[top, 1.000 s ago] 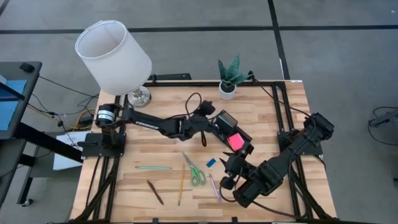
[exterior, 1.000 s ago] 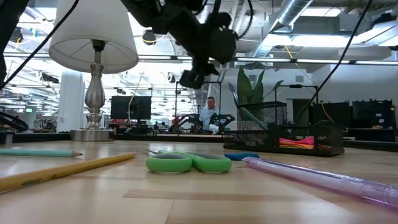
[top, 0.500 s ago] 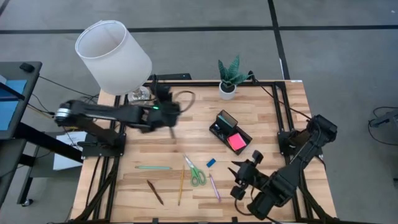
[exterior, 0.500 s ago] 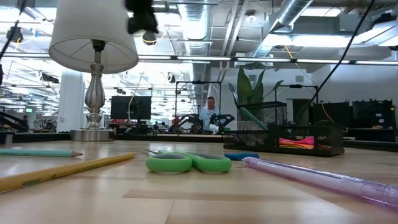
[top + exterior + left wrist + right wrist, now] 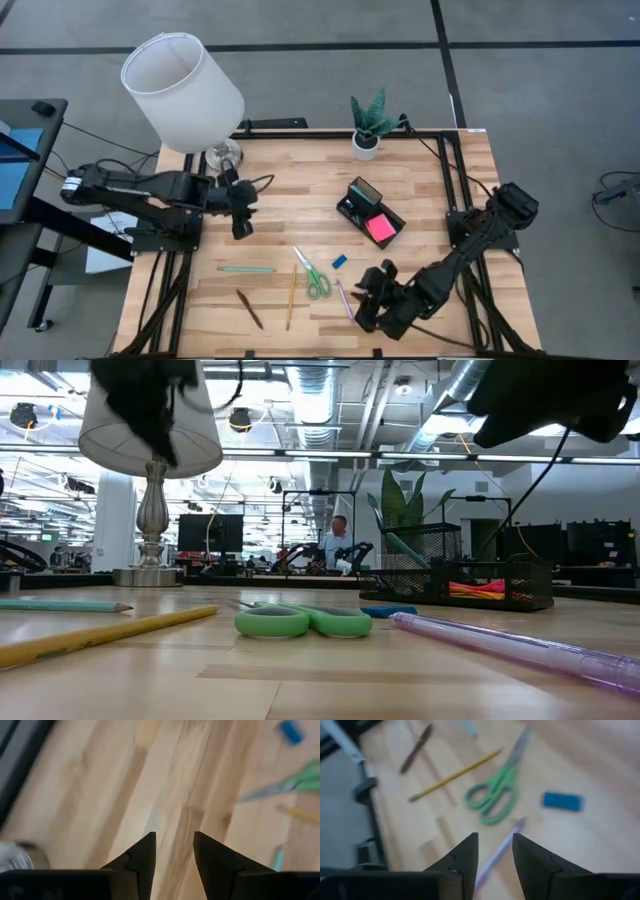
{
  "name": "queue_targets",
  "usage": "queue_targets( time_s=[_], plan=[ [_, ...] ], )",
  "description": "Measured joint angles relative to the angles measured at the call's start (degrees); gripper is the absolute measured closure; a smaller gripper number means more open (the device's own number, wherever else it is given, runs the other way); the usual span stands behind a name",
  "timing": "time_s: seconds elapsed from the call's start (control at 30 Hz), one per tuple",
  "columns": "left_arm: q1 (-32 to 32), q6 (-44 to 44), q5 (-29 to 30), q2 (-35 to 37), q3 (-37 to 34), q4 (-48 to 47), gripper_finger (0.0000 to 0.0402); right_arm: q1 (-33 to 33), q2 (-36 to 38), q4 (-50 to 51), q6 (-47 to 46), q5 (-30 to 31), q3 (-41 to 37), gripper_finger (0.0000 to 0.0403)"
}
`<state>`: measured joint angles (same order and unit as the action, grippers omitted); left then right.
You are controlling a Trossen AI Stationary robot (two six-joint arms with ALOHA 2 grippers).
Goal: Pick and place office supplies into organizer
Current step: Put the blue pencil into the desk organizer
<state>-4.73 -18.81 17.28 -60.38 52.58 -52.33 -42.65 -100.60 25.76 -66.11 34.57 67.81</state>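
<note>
The black organizer (image 5: 358, 203) stands right of the table's middle with the pink sticky-note pad (image 5: 380, 228) in it. Loose on the table's near half lie the green scissors (image 5: 316, 277), blue eraser (image 5: 339, 261), purple pen (image 5: 345, 300), yellow pencil (image 5: 291, 297), brown pen (image 5: 250, 309) and teal pencil (image 5: 246, 269). My right gripper (image 5: 495, 837) is open above the purple pen's (image 5: 496, 854) near end, with nothing between its fingers. My left gripper (image 5: 240, 226) is open over bare wood near the lamp base, holding nothing.
A lamp with a white shade (image 5: 183, 90) stands at the far left corner, and a white pot with a green plant (image 5: 367, 140) at the far edge. Bare wood lies between the lamp and the organizer.
My left gripper has swung away from the organizer toward the table's left edge and now hangs by the lamp base; the pink pad stays in the organizer. My right gripper has sunk toward the purple pen and tipped further downward.
</note>
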Motion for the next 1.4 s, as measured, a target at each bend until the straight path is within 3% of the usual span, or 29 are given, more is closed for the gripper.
queue_targets(
  time_s=[0.33,0.57,0.83,1.13,1.4],
  plan=[
    [-2.1,-0.4,-4.9,-2.7,-18.8,15.3,0.0278,1.3,0.0,-3.8,4.3,-1.8,-1.1,0.0289],
    [-9.5,1.3,-7.5,-2.6,-24.8,31.6,0.0278,4.4,0.0,-4.0,6.6,-3.6,-1.1,0.0289],
    [-20.5,-5.4,-5.4,-2.6,-24.9,27.6,0.0278,7.9,0.0,-3.9,6.6,-6.3,-1.1,0.0289],
    [-32.2,-25.0,-2.9,-2.6,-24.9,13.8,0.0278,8.4,0.0,-3.5,12.3,-6.3,-1.1,0.0289],
    [-37.8,-29.7,-9.0,-2.6,-24.9,12.9,0.0278,8.7,0.0,-3.5,13.8,-6.1,-1.1,0.0289]
  ],
)
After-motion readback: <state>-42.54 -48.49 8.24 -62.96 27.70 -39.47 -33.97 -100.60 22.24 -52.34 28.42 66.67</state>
